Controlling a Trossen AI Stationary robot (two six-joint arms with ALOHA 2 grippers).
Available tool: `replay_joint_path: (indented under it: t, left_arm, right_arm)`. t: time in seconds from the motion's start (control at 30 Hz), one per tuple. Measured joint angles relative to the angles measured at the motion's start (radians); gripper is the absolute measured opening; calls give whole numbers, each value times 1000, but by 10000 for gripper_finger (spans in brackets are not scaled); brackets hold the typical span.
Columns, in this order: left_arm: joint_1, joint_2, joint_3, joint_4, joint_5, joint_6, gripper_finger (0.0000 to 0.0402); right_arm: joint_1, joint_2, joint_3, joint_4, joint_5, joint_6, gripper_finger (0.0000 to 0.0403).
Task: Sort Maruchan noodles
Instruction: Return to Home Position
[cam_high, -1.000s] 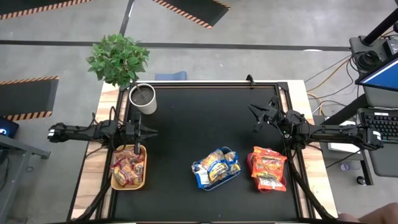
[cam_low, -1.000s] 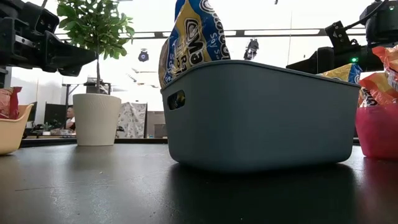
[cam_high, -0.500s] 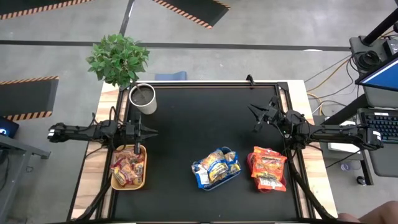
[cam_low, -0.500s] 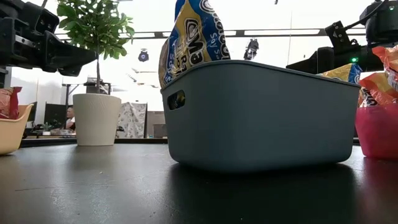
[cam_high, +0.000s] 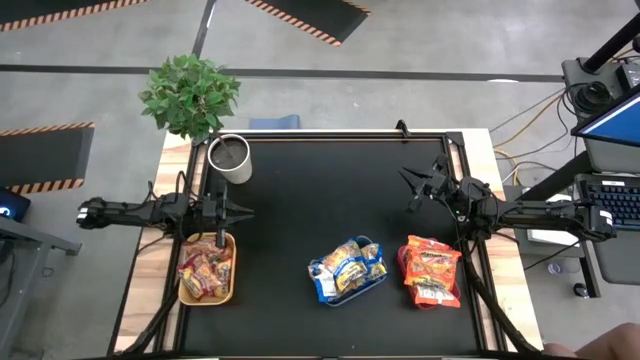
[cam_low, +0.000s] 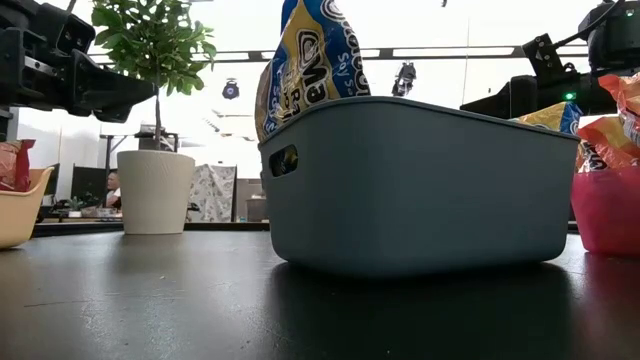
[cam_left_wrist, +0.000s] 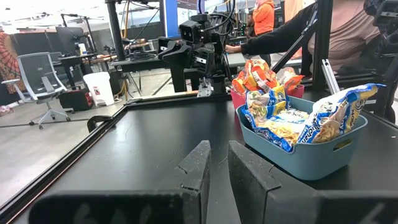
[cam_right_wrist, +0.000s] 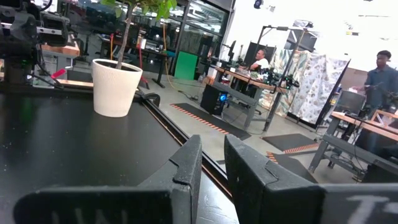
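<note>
The Maruchan noodles sit sorted in three trays along the table's near side. Red/maroon packets (cam_high: 203, 272) fill the yellow tray (cam_high: 232, 270) on the left. Blue-and-yellow packets (cam_high: 347, 265) lie in the blue tray (cam_low: 420, 190) in the middle, and orange packets (cam_high: 430, 268) in the red tray (cam_low: 605, 215) on the right. My left gripper (cam_high: 243, 212) hovers just beyond the yellow tray, slightly open and empty, as the left wrist view (cam_left_wrist: 219, 146) shows. My right gripper (cam_high: 407, 190) hangs above the table's far right part, also slightly open and empty (cam_right_wrist: 212, 142).
A white pot (cam_high: 230, 158) with a green plant (cam_high: 190, 95) stands at the table's far left corner. The black table top (cam_high: 320, 200) lies bare between the arms. People sit and stand at desks in the room beyond, as seen in the wrist views.
</note>
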Motion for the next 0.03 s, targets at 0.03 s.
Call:
replay_joint_path:
  t: [0.03]
  left_arm:
    - [0,0,0,0,0,0,40]
  right_arm:
    - [0,0,0,0,0,0,59]
